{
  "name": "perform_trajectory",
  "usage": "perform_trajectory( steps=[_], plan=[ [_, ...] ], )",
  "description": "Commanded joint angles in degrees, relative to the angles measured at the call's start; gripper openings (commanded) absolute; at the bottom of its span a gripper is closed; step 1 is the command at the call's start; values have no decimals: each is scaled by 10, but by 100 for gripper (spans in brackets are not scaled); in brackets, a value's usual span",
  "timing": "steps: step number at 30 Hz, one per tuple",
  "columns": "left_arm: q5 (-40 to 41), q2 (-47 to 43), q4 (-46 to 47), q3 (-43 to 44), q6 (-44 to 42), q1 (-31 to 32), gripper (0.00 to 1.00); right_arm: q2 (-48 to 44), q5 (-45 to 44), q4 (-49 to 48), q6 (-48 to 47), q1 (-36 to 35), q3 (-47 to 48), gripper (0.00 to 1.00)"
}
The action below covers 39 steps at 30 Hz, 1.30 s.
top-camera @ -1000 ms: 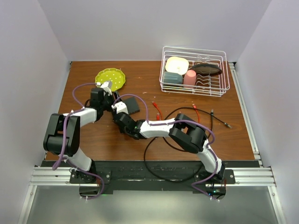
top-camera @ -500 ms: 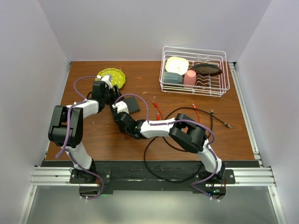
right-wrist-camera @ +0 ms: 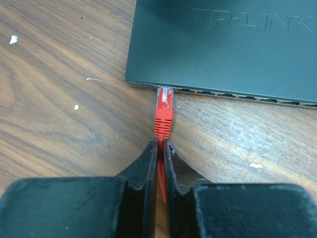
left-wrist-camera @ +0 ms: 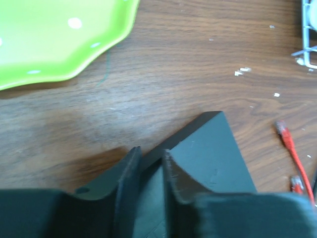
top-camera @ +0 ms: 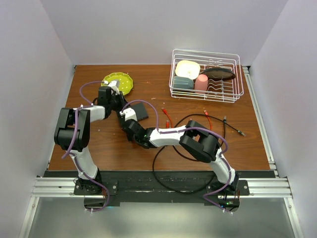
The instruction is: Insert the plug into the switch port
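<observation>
The flat black switch box [top-camera: 138, 111] lies left of the table's centre; it also shows in the left wrist view [left-wrist-camera: 213, 148] and the right wrist view [right-wrist-camera: 223, 54]. Its row of ports [right-wrist-camera: 237, 95] lines the near edge. My right gripper [right-wrist-camera: 160, 144] is shut on the red cable just behind the red plug [right-wrist-camera: 164, 111]. The plug's clear tip sits at the leftmost port; I cannot tell how far it is in. My left gripper [left-wrist-camera: 150, 153] is closing on the box's corner edge. In the top view the left gripper [top-camera: 118, 101] and right gripper [top-camera: 128, 115] flank the box's left end.
A yellow-green plate [top-camera: 119, 82] lies just behind the left gripper and fills the wrist view's top left [left-wrist-camera: 54, 34]. A white dish rack [top-camera: 207, 75] with dishes stands at the back right. Loose red plugs [left-wrist-camera: 290, 148] and a black cable loop [top-camera: 163, 163] lie right of the box.
My left arm has swung inward and its gripper has moved slightly, closing at the box's left end. The right gripper and plug have barely moved.
</observation>
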<state>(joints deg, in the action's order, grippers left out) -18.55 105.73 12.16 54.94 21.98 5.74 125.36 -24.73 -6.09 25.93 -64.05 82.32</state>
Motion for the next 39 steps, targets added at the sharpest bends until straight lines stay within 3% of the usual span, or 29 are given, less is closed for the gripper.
perform_trajectory(
  steps=[1, 13, 16, 33, 39],
  plan=[
    [-48, 0, -40, -47, 13, 4, 20, -24, -8, -3, 0, 6, -26, 8],
    [-12, 21, -119, -21, -4, 4, 11, -33, 4, -2, -21, 7, -27, 8],
    [-20, 25, -154, -14, -3, 4, 0, -37, -3, -3, -20, 7, -34, 8],
    [39, 24, -239, 5, -1, 18, 0, -40, -16, 5, 5, 7, -36, 4],
    [130, 14, -282, 25, -2, 20, 0, -50, -12, 2, 5, 6, -53, 4]
  ],
)
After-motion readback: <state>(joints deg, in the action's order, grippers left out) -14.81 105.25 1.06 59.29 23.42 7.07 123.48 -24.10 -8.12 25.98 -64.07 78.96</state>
